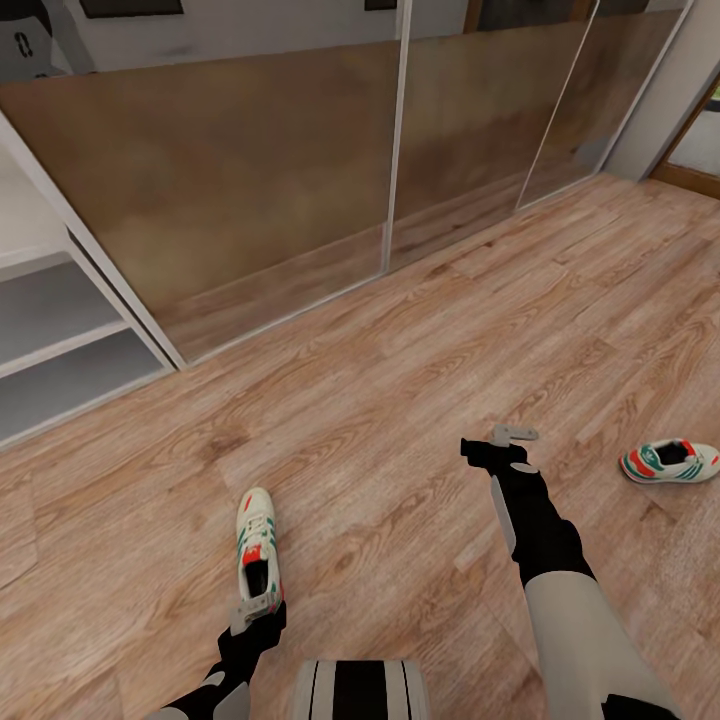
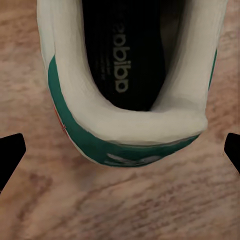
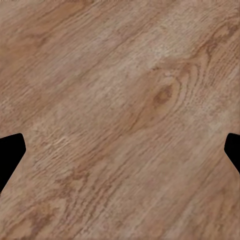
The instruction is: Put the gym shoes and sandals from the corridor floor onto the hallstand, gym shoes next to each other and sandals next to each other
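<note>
Floor [image 1: 400, 400]: light brown wood-grain planks, running diagonally across most of the head view, knots and grain clearly visible, no clutter apart from two shoes.

Back wall: sliding panels [image 1: 260, 170] with a brownish reflective finish and thin pale frames, spanning the top of the frame. They mirror the floor planks along their lower edge. Far upper right: a pale wall corner and a doorway strip.

Shoe rack [image 1: 60, 340]: pale grey-white, at the left edge of the frame, two open shelf levels visible, both bare in the part shown.

Near sneaker [image 1: 256, 548]: lower left of centre, on the floor, cream-white with green stripes and red accents, toe pointing up-frame, heel toward the robot. Left gripper [image 1: 252, 612] sits right at its heel. Left wrist view looks straight at the heel [image 2: 130, 135] and into the dark insole; finger tips [image 2: 11, 152] show at both picture edges, spread wide, with the heel between them and not touched.

Second sneaker [image 1: 670, 461]: right edge, mid-height, on the floor, lying crosswise, well apart from the first.

Right gripper [image 1: 505, 442]: centre-right, over bare planks, near the second sneaker but clear of it. Right wrist view: just wood grain [image 3: 120, 120], finger tips [image 3: 10, 152] at both edges, wide, holding nothing.
</note>
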Tool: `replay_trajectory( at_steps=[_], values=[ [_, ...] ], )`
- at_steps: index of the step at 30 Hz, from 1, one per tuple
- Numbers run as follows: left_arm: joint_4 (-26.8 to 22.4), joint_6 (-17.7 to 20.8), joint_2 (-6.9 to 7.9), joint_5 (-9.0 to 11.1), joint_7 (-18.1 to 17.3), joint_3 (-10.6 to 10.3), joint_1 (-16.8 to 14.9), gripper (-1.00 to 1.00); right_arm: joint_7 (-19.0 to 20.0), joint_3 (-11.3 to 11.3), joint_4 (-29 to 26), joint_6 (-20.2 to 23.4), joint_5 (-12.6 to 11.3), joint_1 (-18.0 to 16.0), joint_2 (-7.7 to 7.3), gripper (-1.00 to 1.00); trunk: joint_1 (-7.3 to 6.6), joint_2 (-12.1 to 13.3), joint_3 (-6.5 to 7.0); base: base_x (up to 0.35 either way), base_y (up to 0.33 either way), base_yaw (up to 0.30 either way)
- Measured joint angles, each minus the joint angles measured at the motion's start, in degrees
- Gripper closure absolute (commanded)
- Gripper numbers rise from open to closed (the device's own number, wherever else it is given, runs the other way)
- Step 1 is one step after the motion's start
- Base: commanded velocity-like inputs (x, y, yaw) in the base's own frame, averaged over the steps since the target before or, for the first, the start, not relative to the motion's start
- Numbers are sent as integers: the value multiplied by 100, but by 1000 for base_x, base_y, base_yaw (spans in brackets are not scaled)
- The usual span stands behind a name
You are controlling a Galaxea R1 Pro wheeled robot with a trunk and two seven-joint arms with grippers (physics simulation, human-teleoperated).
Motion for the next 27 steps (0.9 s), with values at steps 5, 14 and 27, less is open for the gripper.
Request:
replay_trajectory(
  at_steps=[5,14,27],
  values=[
    [0,5,0,-7,-4,0,0,-100,0,0,0,2,0,0,0,-100,1,0,0,15,0,0],
    [0,5,0,-8,0,-6,1,-100,0,0,0,-1,0,0,0,-100,1,0,0,0,0,0],
    [0,5,0,-8,-3,-8,0,-100,0,0,0,1,-1,0,0,-100,1,0,0,25,0,0]
  ],
)
